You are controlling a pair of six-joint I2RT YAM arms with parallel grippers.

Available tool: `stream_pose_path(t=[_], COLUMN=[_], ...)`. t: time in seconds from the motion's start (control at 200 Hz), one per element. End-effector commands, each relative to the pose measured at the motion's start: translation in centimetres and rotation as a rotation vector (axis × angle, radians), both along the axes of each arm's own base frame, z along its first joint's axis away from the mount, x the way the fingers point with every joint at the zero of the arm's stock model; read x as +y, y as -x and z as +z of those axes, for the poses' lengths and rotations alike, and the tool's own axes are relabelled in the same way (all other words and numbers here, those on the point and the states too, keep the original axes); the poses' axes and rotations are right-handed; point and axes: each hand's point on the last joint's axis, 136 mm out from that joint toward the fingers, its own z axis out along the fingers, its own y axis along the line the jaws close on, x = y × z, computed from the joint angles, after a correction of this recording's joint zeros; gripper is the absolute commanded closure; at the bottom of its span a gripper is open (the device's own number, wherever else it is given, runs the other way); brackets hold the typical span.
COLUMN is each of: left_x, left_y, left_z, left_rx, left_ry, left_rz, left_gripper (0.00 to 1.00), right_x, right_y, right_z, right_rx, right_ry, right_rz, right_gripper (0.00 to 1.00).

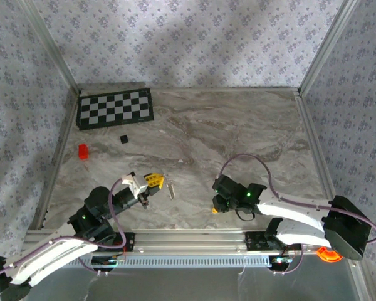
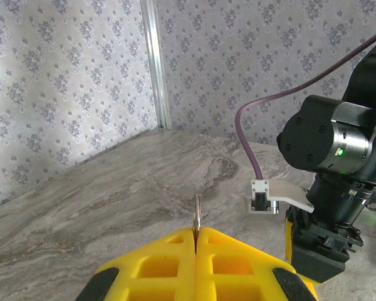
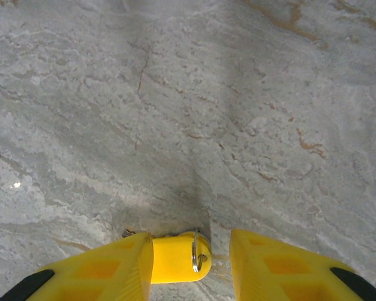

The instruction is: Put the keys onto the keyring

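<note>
**Straddling the yellow-headed key**

Spread apart, the right end effector has its yellow fingers set down on either side of the yellow-headed key, which lies on the grey marble worktop near the front edge. One finger touches the key's plastic head, and a gap remains at the other. A small wire ring passes through the end of that head.

The left end effector is raised off the worktop with its fingers pressed together, pinching a thin metal piece that stands upright and is seen edge-on (key or ring, I cannot tell).
</note>
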Motion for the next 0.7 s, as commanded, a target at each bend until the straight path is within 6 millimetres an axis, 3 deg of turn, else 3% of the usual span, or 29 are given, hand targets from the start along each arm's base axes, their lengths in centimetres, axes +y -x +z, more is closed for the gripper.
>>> stream_pose_path(t=[0.0, 0.695], left_x=[0.23, 0.26], left_y=[0.22, 0.25], left_z=[1.65, 1.75], left_rx=[-0.03, -0.031], left_ry=[0.051, 0.055], left_rz=[-0.007, -0.008], left_gripper=[1.0, 1.0], right_x=[-0.94, -1.37], right_y=[0.41, 0.9], right_z=[-0.44, -1.02], right_rx=[0.006, 0.019], right_ry=[0.045, 0.084], right_rz=[-0.008, 0.006], right_gripper=[0.63, 0.76])
